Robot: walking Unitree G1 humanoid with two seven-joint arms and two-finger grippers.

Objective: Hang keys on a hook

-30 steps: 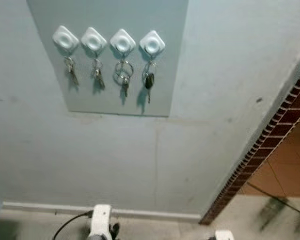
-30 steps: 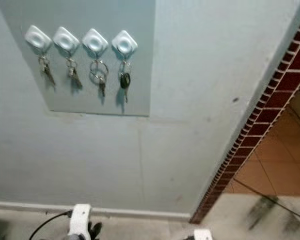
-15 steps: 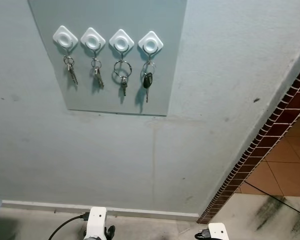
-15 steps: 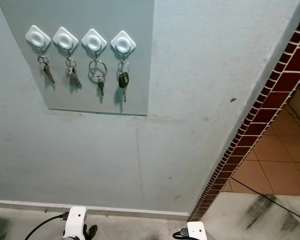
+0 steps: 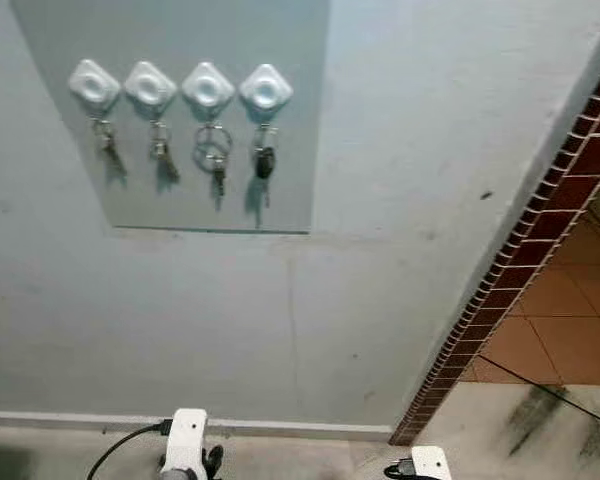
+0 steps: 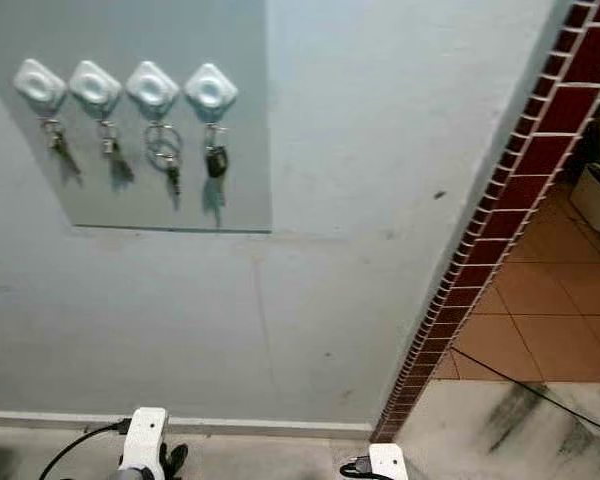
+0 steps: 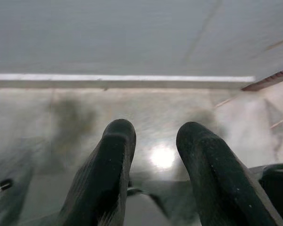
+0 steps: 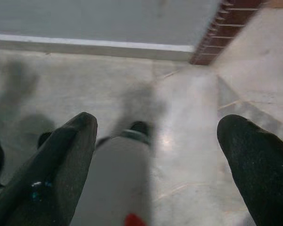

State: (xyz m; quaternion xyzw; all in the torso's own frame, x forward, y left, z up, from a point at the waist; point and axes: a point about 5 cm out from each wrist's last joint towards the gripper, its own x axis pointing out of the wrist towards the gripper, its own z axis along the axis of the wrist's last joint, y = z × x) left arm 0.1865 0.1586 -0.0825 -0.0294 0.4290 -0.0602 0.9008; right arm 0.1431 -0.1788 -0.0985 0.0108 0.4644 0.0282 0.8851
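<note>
Jaws apart (both, low); keys [image 5: 264,160] hooked well above.

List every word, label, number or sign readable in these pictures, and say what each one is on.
None can be read. The grey panel, its four white hooks and the hanging keys show no legible print; the black key fob is too small and blurred to tell. The wall, brick edging and floor carry no lettering.
</note>
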